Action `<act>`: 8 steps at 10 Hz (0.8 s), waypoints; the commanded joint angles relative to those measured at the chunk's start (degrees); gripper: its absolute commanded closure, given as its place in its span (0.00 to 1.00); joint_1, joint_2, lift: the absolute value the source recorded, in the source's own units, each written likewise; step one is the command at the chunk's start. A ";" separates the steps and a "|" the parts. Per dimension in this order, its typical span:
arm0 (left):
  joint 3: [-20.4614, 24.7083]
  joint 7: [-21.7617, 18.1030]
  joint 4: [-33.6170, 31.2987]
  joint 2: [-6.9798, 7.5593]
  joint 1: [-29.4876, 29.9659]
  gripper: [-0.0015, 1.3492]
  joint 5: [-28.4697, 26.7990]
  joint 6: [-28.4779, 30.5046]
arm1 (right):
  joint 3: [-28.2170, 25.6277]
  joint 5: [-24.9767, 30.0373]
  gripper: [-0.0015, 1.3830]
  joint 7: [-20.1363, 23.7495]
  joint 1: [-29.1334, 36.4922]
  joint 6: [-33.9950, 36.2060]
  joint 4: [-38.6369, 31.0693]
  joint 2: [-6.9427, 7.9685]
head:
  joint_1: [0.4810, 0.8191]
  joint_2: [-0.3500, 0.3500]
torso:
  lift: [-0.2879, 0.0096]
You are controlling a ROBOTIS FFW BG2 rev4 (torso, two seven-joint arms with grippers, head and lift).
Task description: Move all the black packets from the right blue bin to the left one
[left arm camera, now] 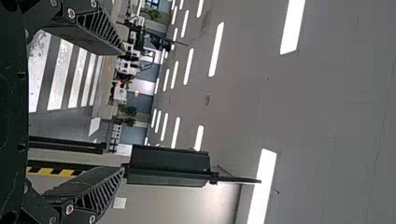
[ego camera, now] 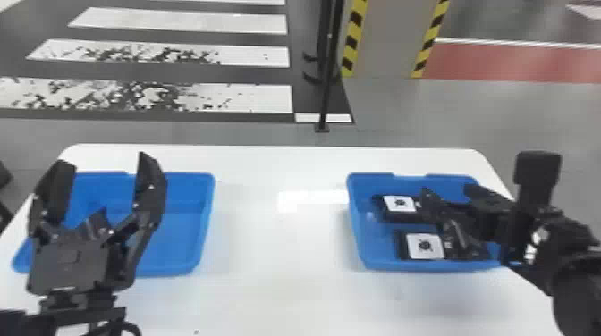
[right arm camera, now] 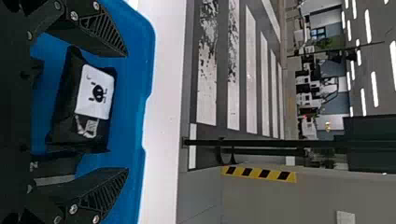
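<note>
The ceiling, with bright strip lights (left arm camera: 261, 186), shows in the left wrist view, and the grey floor (ego camera: 179, 134) with its worn white crossing stripes (ego camera: 250, 98) lies behind the table in the head view. The white table (ego camera: 286, 250) is cut off at the near edge there. In the left wrist view, a dark panel (left arm camera: 168, 165) is seen beyond the fingers, on a thin pole.

On the table stand two blue bins, well apart. The left gripper (ego camera: 105, 167) stands upright in front of the left bin (ego camera: 179, 241) and hides part of it; its fingers are wide apart with nothing between their tips. A small dark piece (ego camera: 96, 223) low between them is hard to make out, and it cannot be told whether it lies in the bin.

The right gripper (ego camera: 447, 192) is over the right bin (ego camera: 357, 214), hiding much of its right side. The right wrist view shows its fingers well parted, clamped on nothing, with the far black packet (right arm camera: 60, 121) lying between them; touching or not, it cannot be told.

The near black packet (ego camera: 402, 250) lies just beside the far one in the right bin, its right end unclear among dark shapes. Each of these two bears a white label (ego camera: 425, 245).
</note>
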 commanded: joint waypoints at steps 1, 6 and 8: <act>-0.36 0.00 -0.02 0.05 -0.03 0.12 0.04 0.60 | 0.52 -0.13 0.12 0.01 -2.79 0.21 7.05 -0.02 | 0.63 0.34 | 0.50; -0.70 0.00 -0.02 0.14 -0.31 0.12 0.38 1.73 | 8.40 -4.93 0.12 0.62 -8.13 -3.44 18.44 -1.33 | 0.63 0.38 | 0.50; -0.81 -0.17 -0.02 0.31 -0.31 0.12 0.50 1.73 | 8.74 -4.47 0.12 -0.96 -8.27 -3.30 17.88 -1.16 | 0.63 0.40 | 0.50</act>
